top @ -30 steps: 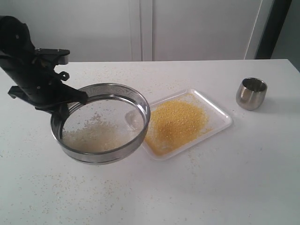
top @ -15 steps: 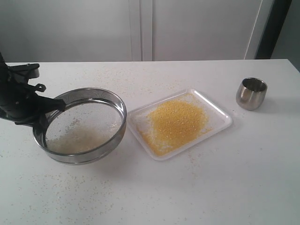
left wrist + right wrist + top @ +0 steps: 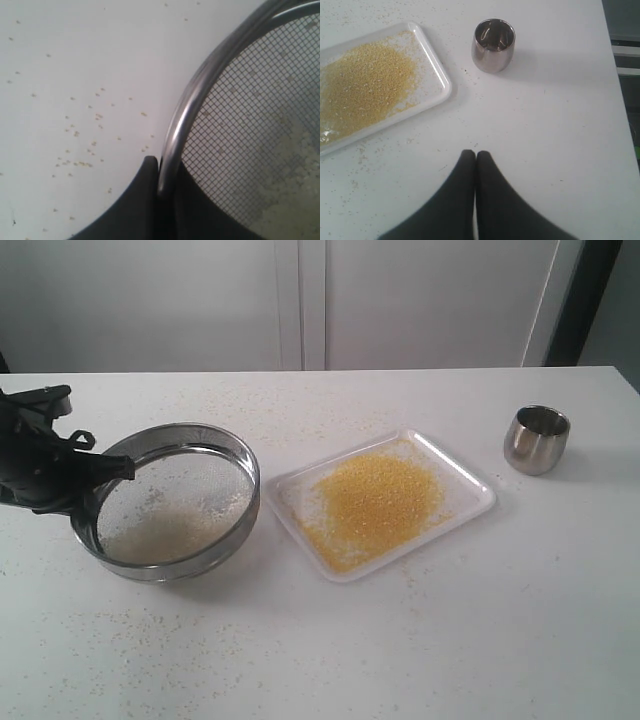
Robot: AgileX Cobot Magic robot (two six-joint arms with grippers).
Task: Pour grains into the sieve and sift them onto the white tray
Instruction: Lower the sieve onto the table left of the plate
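The white table point(image 3: 450, 640) is speckled with stray bits. At centre left the left gripper point(image 3: 103, 476) clamps the rim of the sieve point(image 3: 175, 502). The grains point(image 3: 375, 498) lie heaped on the white tray point(image 3: 482, 502) just right of it, and the right gripper point(image 3: 475, 157) is pinched shut, empty.

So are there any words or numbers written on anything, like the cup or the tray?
None: no words, numbers, labels or signs show anywhere.
The sieve, the tray, the cup and the table are all plain.
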